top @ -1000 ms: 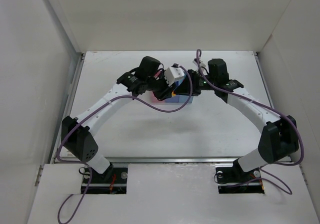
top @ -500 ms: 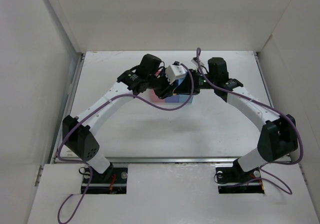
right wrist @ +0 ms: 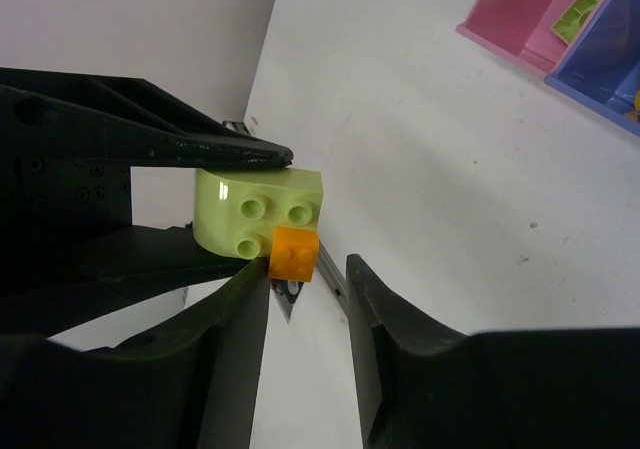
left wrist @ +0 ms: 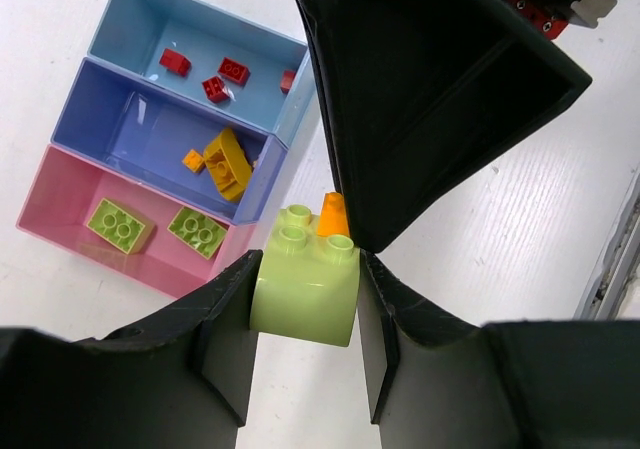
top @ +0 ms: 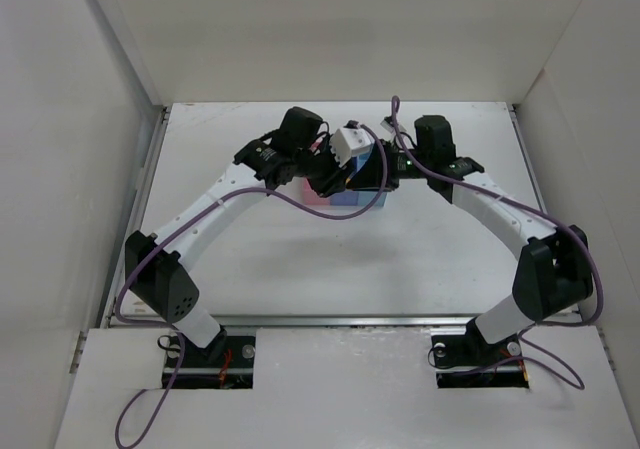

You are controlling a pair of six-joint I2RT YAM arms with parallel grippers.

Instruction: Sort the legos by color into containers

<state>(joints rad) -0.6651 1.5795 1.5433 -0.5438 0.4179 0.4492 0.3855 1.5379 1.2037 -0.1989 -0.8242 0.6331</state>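
The left gripper [left wrist: 305, 314] stays clamped on the lime brick [left wrist: 303, 289]. The right gripper [right wrist: 308, 284], barely moved, brackets the attached orange brick [right wrist: 295, 252]; whether it pinches is unclear.

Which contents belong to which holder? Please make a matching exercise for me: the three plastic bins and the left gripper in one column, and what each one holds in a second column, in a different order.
Column 1
1. light blue rectangular plastic bin
2. medium blue rectangular plastic bin
3. pink rectangular plastic bin
4. left gripper

Column 2
A. two flat lime-green plastic bricks
B. chunky lime-green brick with a small orange brick stuck to it
C. small red plastic bricks
D. yellow-orange plastic bricks

Pairs: 1-C, 2-D, 3-A, 4-B
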